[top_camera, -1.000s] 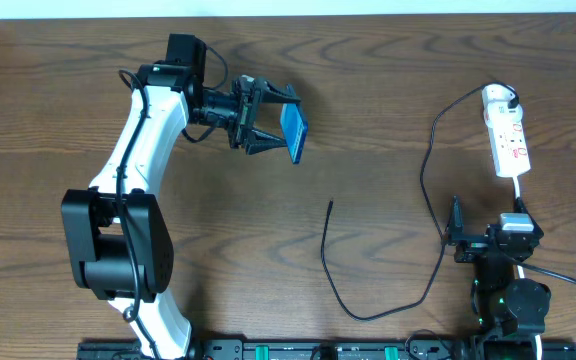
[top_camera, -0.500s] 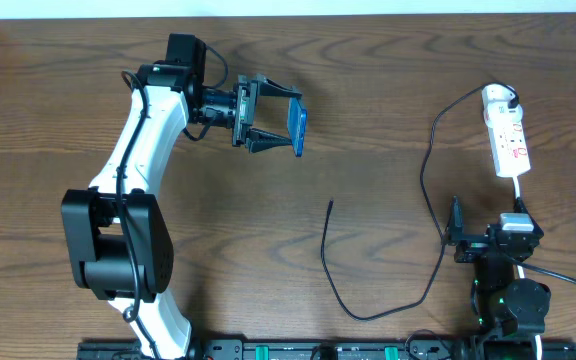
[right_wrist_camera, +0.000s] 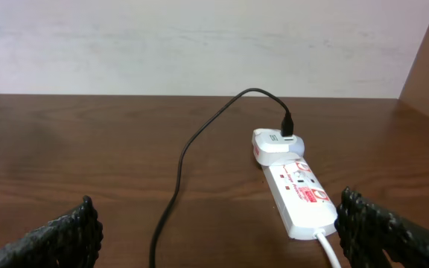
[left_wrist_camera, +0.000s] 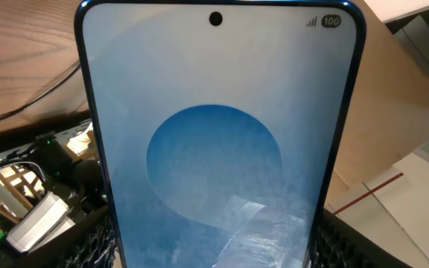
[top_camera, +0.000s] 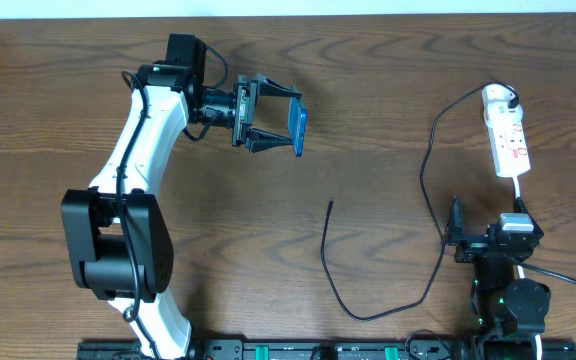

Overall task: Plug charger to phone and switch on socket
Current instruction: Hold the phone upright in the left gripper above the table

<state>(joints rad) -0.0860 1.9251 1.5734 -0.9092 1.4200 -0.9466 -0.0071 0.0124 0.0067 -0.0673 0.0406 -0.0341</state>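
Note:
My left gripper (top_camera: 268, 123) is shut on the phone (top_camera: 297, 128) and holds it on edge above the table at the upper middle. In the left wrist view the phone's blue screen (left_wrist_camera: 214, 141) fills the frame between the fingers. The charger cable (top_camera: 430, 160) runs from a white adapter (top_camera: 498, 97) on the socket (top_camera: 509, 143) at the far right, down and round to its plug tip (top_camera: 330, 203), which lies loose on the table. My right gripper (top_camera: 455, 230) is open and empty at the lower right, near the socket (right_wrist_camera: 300, 195) and the cable (right_wrist_camera: 192, 149).
The socket's white cord (top_camera: 521, 190) runs down toward the right arm's base (top_camera: 508, 290). The left arm's white body (top_camera: 133, 170) stretches over the left of the table. A black rail (top_camera: 298, 350) lines the front edge.
The left gripper has turned the phone further onto its edge, so its screen shows narrower from above. The right arm, cable and socket have not moved.

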